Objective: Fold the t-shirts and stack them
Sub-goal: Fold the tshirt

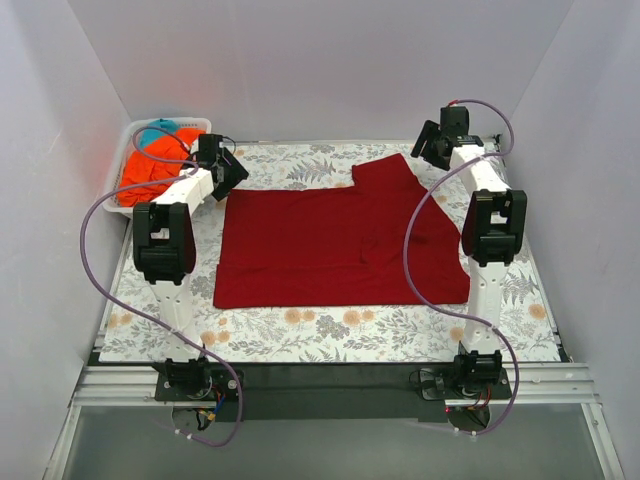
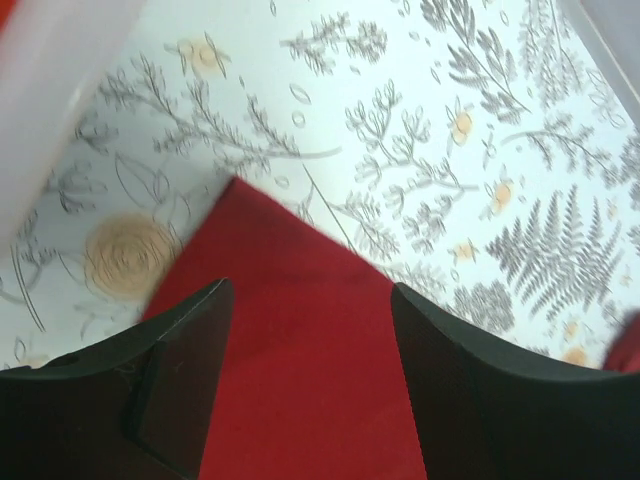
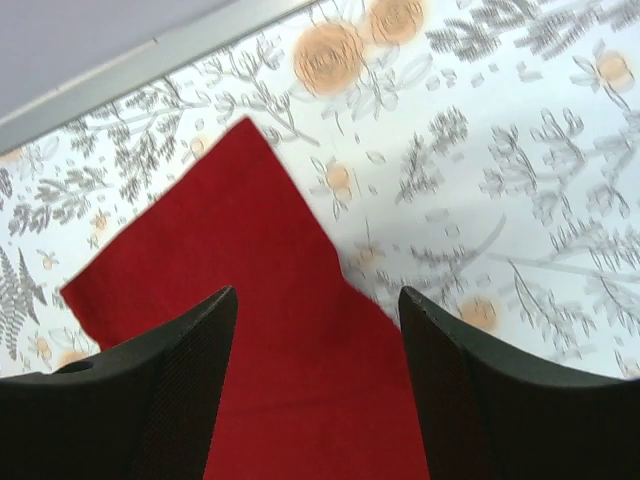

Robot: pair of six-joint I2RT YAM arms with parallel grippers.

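The dark red t-shirt [image 1: 335, 245] lies partly folded on the floral tablecloth, one sleeve pointing to the far right. My left gripper [image 1: 232, 168] hovers open over its far left corner [image 2: 300, 330], with nothing between the jaws. My right gripper [image 1: 432, 143] hovers open over the far right sleeve [image 3: 250, 290], also empty. The bright orange t-shirt [image 1: 150, 172] and the teal t-shirt [image 1: 158, 132] lie bunched in the white basket at the far left.
The white slotted basket [image 1: 135, 130] stands at the table's far left corner, close to my left gripper. White walls enclose the table on three sides. The floral tablecloth [image 1: 330, 325] shows bare in front of the shirt.
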